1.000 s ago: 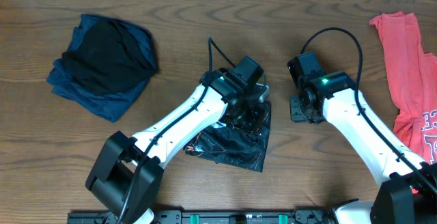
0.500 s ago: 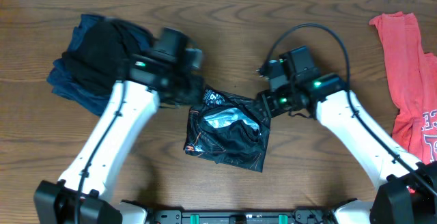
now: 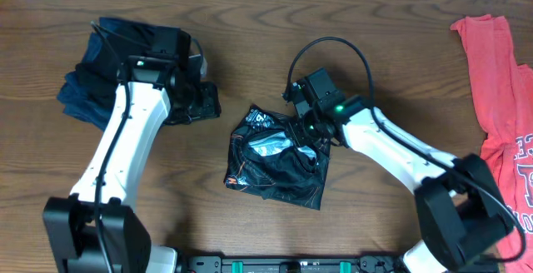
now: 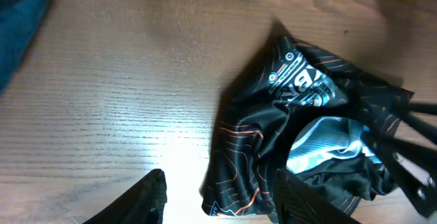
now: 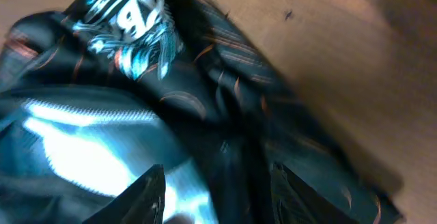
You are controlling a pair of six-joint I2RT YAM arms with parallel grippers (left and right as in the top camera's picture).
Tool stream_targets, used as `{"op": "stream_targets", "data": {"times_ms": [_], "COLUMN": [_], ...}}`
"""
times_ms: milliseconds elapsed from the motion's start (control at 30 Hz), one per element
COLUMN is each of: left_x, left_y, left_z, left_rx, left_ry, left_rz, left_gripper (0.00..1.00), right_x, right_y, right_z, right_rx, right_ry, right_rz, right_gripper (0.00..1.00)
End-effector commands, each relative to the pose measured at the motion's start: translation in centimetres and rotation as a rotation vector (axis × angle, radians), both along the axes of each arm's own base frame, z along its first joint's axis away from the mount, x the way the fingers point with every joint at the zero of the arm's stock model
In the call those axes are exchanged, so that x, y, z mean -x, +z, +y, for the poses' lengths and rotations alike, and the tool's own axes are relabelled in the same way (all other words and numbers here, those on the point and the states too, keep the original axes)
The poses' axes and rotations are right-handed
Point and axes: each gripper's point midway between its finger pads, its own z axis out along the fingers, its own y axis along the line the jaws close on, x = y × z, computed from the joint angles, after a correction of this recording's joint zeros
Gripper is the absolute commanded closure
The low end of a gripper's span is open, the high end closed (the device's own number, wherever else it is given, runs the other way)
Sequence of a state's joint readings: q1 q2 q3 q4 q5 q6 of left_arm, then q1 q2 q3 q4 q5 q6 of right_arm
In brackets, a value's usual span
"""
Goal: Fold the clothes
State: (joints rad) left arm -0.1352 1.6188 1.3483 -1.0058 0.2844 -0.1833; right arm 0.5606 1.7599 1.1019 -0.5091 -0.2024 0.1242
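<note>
Wooden table (image 3: pixel 250 40): navy pile (image 3: pixel 83 90) left, coral shirt (image 3: pixel 500 81) right, jersey (image 3: pixel 275 169) centre.

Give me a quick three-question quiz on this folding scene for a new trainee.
1. True or false: the red T-shirt touches the black jersey.
2. Which arm's fingers are over the black jersey? A left; B right; C both.
3. Left fingers: open or shut?

Key: 1 false, they lie well apart. 2 B, the right fingers. 3 open.
</note>
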Motion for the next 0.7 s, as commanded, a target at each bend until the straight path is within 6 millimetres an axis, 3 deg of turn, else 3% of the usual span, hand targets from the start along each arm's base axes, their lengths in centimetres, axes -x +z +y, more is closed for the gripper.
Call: {"op": "stream_targets", "data": {"times_ms": [0,133,200,333,533,667], "left_x": [0.4,0.4,0.4,0.4,0.4,0.4], "left_y": [-1.2,-1.4,-1.4,-1.4,-1.4,-1.4], "left_z": [0.1,0.1,0.1,0.1,0.1,0.1], "left_rx": [-0.011,-0.011,-0.011,-0.012,-0.012,-0.012], "left_ry": [0.002,0.002,0.002,0.002,0.002,0.002], "left_rz": [0.045,0.048,0.048,0.048,0.048,0.048], "left_gripper": [0.48,0.48,0.47,0.47,0.47,0.47], "right_x": [-0.5,-0.6,-0.4,-0.4,-0.1,-1.8], "right_y": [-1.2,-2.3,-2.6,-2.7,-2.9,-2.7], "right_z": [0.0,0.0,0.0,0.1,-0.7,-4.1], "right_rx": [0.025,0.038,0.043,0.043,0.078,0.185], "right_ry": [-0.014,0.003,0.004,0.006,0.013,-0.162], "right_rz": [-0.008,0.001,0.009,0.009,0.018,-0.02], "right_gripper": [0.51,0.52,0.57,0.97,0.99,0.99]}}
